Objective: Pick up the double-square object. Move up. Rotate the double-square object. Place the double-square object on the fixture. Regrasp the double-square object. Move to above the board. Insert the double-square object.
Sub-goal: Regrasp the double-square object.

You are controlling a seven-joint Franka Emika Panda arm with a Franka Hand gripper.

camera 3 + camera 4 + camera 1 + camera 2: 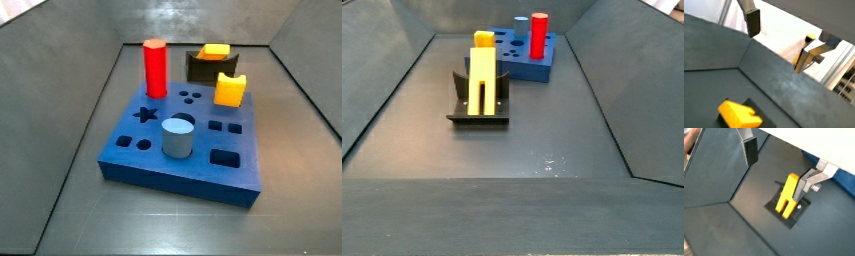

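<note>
In both wrist views the gripper is hanging above the dark floor with its jaws wide apart, and nothing is lying between them. One finger is showing its dark pad, and the silver finger is standing just beside the double-square object. I cannot tell whether it is touching the bar. The second pad is well apart from the bar, so the pincer is not clamping it. In a wrist view the gripper is looking down on only one yellow end of the bar. In both side views the gripper is not appearing.

In a side view, nearest to the camera, only bare grey floor is lying. After it the fixture is resting on the floor, and the double-square object is standing upright in it, leaning on the dark back part. Its slot is running down the middle to the base plate, so the two prongs are pointing down. Behind the fixture the board is lying, carrying the red hexagonal peg.

In a side view from the opposite end, the board is coming first. A grey cylinder is standing near its middle, then the short yellow notched peg and the red hexagonal peg are standing at its far part. Behind the board the fixture is standing, with the top of the bar showing above it.
</note>
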